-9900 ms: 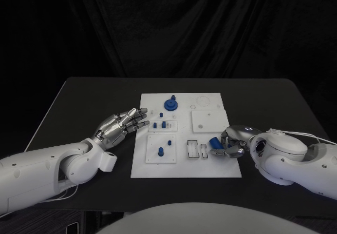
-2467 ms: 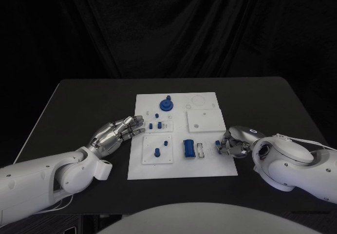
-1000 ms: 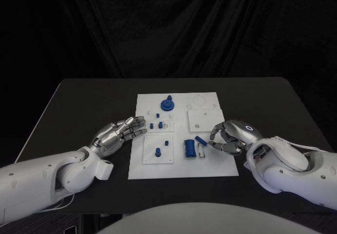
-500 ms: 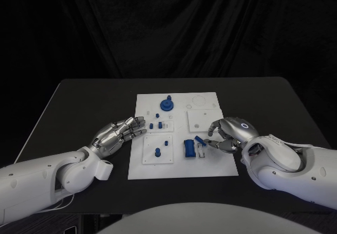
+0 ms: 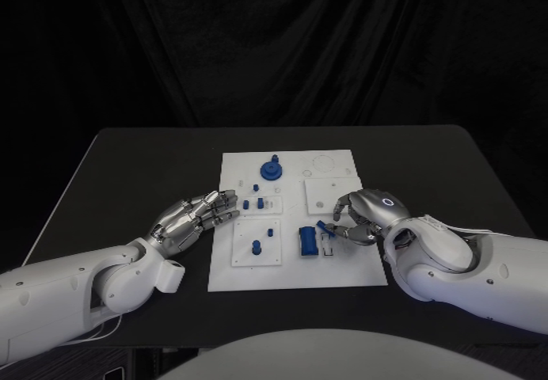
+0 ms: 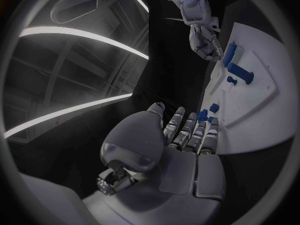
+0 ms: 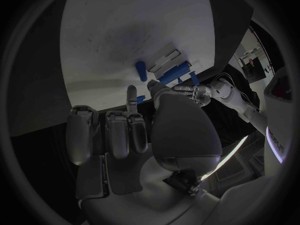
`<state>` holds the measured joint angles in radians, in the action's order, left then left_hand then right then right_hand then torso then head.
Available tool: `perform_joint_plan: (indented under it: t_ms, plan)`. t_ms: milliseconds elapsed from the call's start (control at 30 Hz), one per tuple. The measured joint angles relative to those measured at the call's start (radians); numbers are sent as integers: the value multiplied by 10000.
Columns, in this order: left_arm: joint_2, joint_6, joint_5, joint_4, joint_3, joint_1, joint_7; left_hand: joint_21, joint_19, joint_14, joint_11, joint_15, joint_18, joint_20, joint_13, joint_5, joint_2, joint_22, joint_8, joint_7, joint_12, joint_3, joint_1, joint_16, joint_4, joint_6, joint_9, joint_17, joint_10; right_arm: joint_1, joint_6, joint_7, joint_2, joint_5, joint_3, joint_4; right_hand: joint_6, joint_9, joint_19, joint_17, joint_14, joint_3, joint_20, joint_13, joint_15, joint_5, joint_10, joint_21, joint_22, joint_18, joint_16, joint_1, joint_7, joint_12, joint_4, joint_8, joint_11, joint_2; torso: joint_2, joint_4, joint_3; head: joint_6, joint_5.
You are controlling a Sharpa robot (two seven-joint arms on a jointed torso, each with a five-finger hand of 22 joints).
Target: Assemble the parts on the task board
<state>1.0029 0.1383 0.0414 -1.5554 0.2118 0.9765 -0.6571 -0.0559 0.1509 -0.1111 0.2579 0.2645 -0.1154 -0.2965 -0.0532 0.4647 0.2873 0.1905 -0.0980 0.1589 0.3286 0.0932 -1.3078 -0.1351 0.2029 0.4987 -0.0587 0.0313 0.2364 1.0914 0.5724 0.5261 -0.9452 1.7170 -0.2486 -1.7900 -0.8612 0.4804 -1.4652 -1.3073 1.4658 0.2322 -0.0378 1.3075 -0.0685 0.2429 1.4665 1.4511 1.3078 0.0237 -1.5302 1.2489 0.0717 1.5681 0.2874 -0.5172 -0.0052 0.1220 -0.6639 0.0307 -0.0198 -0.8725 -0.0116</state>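
The left hand (image 5: 196, 214) hovered just off the task board's (image 5: 354, 269) left edge, fingers straight and slightly apart, holding nothing. A blue cylinder (image 5: 307, 241) lay in the board's near middle. Just right of it, the right hand (image 5: 363, 215) hovered with fingers curled, pinching a small blue part (image 5: 327, 229) over the board.

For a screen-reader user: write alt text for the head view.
The robot's right hand pinches a small blue part over the white task board, just right of a blue cylinder lying on the board. The left hand hovers open at the board's left edge, and more blue parts stand farther back.
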Motion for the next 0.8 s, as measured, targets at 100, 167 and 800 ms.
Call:
perform_joint_plan:
  t_ms: [100,167,800]
  plan:
    - [-9,12,0,8,0,-2,7,0,0,0,0,0,0,0,0,0,0,0,0,0,0,0,0,0,0,0,0,0,0,-5,-66,7,106,-28,1,87,-5,-19,0,0,0,57,0,0,0,36,0,-31,0,0,0,59,-5,0,-35,-12,0,-47,0,0,0,0,-8]
    - [-13,23,0,12,0,-6,12,0,0,0,0,0,0,0,1,0,0,0,0,0,0,0,0,0,0,0,0,0,0,-10,-112,11,158,-39,1,131,-35,-29,0,0,0,98,0,0,0,36,0,-41,-1,1,0,247,-36,0,-77,-57,0,28,2,0,0,0,-8]
    - [-37,107,0,36,0,-25,60,0,0,0,0,0,0,0,1,0,0,-1,1,0,-1,0,0,0,0,0,0,-1,-1,-24,-587,57,362,-86,10,339,-161,-124,0,0,37,135,0,-1,-38,-345,-35,-41,-2,1,39,1182,-160,0,-256,-232,-36,359,5,-5,9,0,-23]
